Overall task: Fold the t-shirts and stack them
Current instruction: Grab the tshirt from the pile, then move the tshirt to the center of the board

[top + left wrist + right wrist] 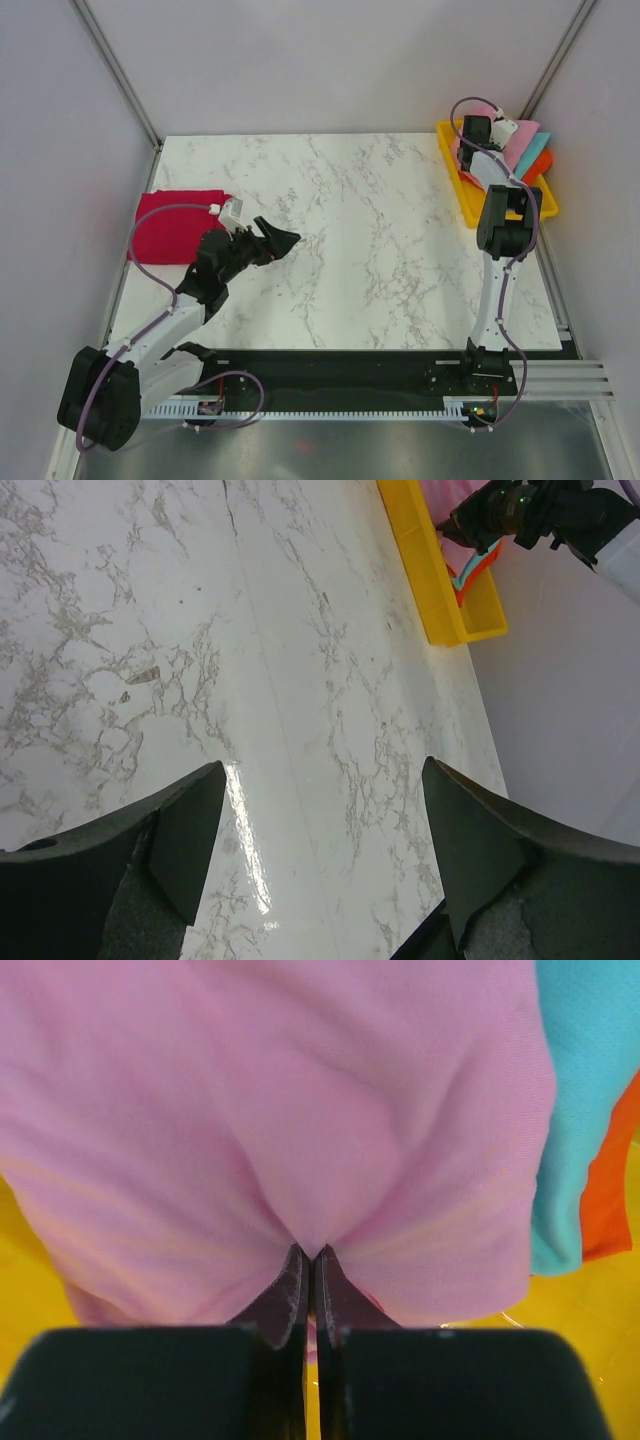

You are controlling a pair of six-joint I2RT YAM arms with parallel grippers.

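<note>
Grips a pinched fold of the soft light pink cloth t-shirt (280,1090) with the right claw (312,1252), both fingers pressed together on the fabric; does so inside the yellow plastic tray (463,195) at the far right corner of the white marble tabletop (380,240); beside the pink one in that tray, to its right in the wrist view, a teal cloth t-shirt (590,1080), and past its edge an orange cloth t-shirt (612,1185); holds the left claw (283,238) wide apart and empty, over bare marble in the left half of the tabletop; behind it, at the left edge, a folded crimson red cloth t-shirt (170,225), lying flat, well apart from the tray.
</note>
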